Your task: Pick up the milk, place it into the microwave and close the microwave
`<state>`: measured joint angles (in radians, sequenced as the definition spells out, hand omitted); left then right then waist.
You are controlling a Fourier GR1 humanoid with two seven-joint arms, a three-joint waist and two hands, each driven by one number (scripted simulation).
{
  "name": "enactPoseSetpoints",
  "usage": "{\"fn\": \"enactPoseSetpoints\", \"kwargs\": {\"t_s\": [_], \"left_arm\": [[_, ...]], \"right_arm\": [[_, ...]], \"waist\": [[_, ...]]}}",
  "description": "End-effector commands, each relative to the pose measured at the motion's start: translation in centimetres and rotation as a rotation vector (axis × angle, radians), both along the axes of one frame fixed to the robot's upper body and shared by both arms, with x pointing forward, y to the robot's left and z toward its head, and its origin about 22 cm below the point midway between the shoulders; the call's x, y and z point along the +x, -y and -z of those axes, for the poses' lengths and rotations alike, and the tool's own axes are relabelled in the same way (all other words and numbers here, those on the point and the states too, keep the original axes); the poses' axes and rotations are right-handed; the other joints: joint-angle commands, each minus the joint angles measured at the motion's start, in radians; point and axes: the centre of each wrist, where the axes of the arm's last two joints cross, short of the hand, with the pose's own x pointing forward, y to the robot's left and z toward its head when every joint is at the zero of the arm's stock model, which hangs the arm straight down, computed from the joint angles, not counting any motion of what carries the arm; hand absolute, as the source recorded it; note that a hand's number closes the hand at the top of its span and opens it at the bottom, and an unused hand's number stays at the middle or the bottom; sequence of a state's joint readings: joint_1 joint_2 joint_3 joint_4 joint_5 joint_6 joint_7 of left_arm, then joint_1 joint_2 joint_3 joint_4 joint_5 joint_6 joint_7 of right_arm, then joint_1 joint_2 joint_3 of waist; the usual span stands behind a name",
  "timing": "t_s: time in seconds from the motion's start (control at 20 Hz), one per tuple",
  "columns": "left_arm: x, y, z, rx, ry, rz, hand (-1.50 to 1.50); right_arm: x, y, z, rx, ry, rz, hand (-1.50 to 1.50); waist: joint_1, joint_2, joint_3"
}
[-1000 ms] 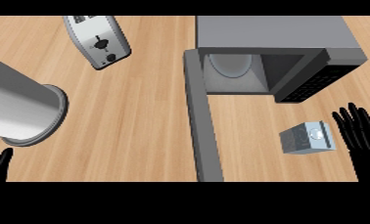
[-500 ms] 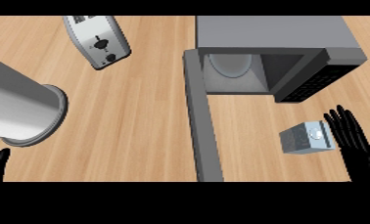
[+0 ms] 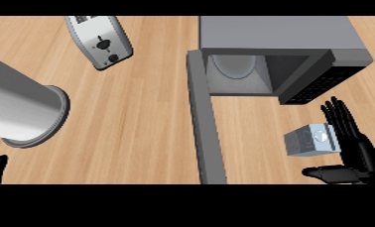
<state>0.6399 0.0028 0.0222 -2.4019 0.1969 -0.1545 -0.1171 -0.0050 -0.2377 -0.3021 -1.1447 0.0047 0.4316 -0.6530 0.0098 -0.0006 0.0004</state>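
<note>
The milk point(image 3: 311, 141) is a small grey carton standing on the wooden counter, in front of the microwave and right of its door. My right hand point(image 3: 351, 144) is open just to the carton's right, fingers straight along its far side and thumb stretched out below it. The microwave point(image 3: 278, 40) sits at the upper right with its cavity open and a pale turntable inside. Its door point(image 3: 205, 122) swings out toward me as a long grey bar. Of my left hand point(image 3: 2, 164) only a dark tip shows at the lower left edge.
A silver toaster point(image 3: 99, 41) lies at the upper left. A large steel pot point(image 3: 26, 112) stands at the left edge. Bare wooden counter point(image 3: 132, 132) lies between the pot and the microwave door.
My right hand has moved left and closer to the milk carton, with its thumb now spread out below the carton. My left hand has drawn back a little, and nothing else has moved.
</note>
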Motion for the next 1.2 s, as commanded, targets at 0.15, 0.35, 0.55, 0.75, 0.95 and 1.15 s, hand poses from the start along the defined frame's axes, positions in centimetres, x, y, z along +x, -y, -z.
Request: {"fn": "enactPoseSetpoints", "kwargs": {"t_s": [0.15,0.35,0.55,0.75,0.95,1.15], "left_arm": [[0.3,0.5,0.3,0.002,0.007,0.0,-1.5],[-0.5,-1.7,-0.6,0.014,0.003,0.0,-1.5],[-0.8,-0.2,-1.0,-0.006,0.006,0.023,-1.5],[-0.1,-0.7,0.1,-0.007,0.004,0.018,-1.5],[0.0,-0.6,1.4,-0.02,-0.004,0.008,-1.5],[1.1,-0.3,1.1,-0.024,-0.017,0.008,-1.5]], "right_arm": [[0.6,0.6,2.4,-0.089,-0.013,0.116,-1.5],[-0.7,2.4,4.1,-0.127,-0.053,0.168,-1.5],[0.0,2.8,5.5,-0.099,-0.069,0.137,-1.5],[1.0,3.1,4.7,0.084,-0.117,-0.116,-1.5],[1.0,0.6,5.7,0.162,-0.106,-0.275,-1.5],[2.1,0.5,4.4,0.168,0.013,-0.271,1.5]], "waist": [[0.0,0.001,0.0],[0.003,0.001,0.0],[0.007,0.002,0.001],[0.014,0.003,0.002],[0.017,0.0,0.002],[-0.01,0.001,0.001]]}}
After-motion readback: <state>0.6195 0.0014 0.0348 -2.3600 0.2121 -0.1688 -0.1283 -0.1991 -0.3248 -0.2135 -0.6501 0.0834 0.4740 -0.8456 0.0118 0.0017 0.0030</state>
